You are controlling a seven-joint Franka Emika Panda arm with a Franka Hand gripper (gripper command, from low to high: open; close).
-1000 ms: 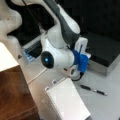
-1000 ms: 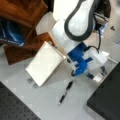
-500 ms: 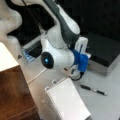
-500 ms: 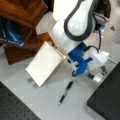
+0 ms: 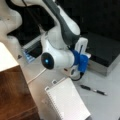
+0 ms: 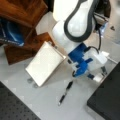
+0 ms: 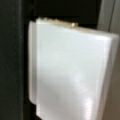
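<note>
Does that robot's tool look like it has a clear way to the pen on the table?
Probably yes. The pen lies alone on bare table, just below the tool in a front view, with the notebook off to the side.

This looks like a robotics lab. A white robot arm point(image 5: 60, 47) stands over a pale grey bench point(image 6: 45, 100), with a black perforated breadboard point(image 6: 15, 105) at a front view's bottom left. Nearby lie a notepad point(image 5: 67, 102), a pen point(image 5: 93, 90) and stacked wooden boxes point(image 6: 25, 15).
</note>
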